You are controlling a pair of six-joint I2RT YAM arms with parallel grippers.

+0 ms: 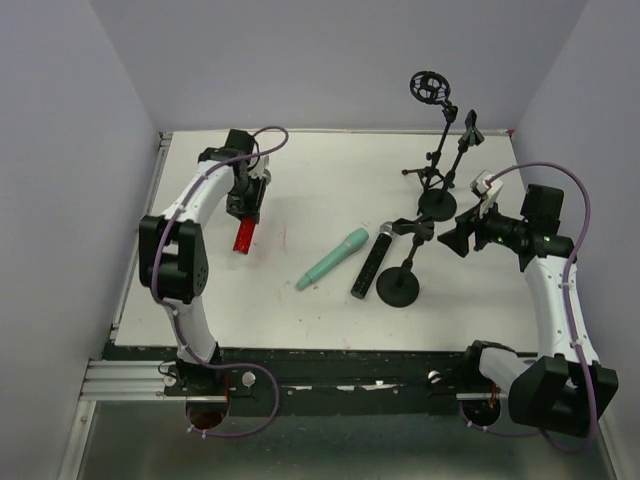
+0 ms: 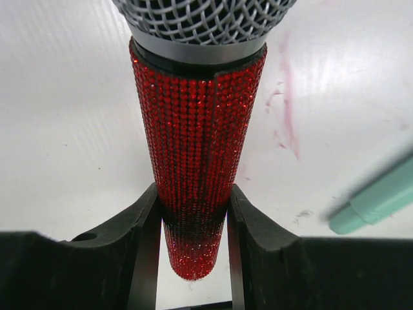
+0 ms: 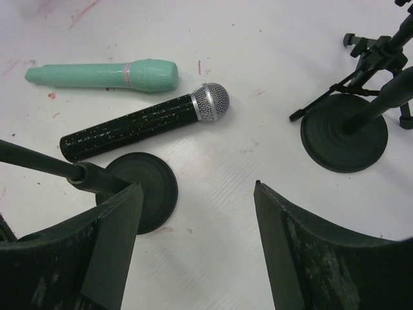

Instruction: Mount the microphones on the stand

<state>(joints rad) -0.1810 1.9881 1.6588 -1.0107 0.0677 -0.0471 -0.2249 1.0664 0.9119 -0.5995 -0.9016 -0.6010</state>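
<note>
Looking to the far left of the table (image 1: pixel 330 190), we see our left tool (image 2: pixel 192 200) closed on the narrow end of the red microphone (image 2: pixel 197 129), a finger pressed to each side. Our right tool (image 3: pixel 197 187) hangs wide and empty on the right beside the round-based stands (image 1: pixel 399 287). The mint-green microphone (image 1: pixel 333 258) and the black microphone (image 1: pixel 369 268) lie side by side mid-table.

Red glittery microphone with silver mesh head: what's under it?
White tabletop shows either side; the left gripper clamps the red microphone. Directly beneath it is hidden.
</note>
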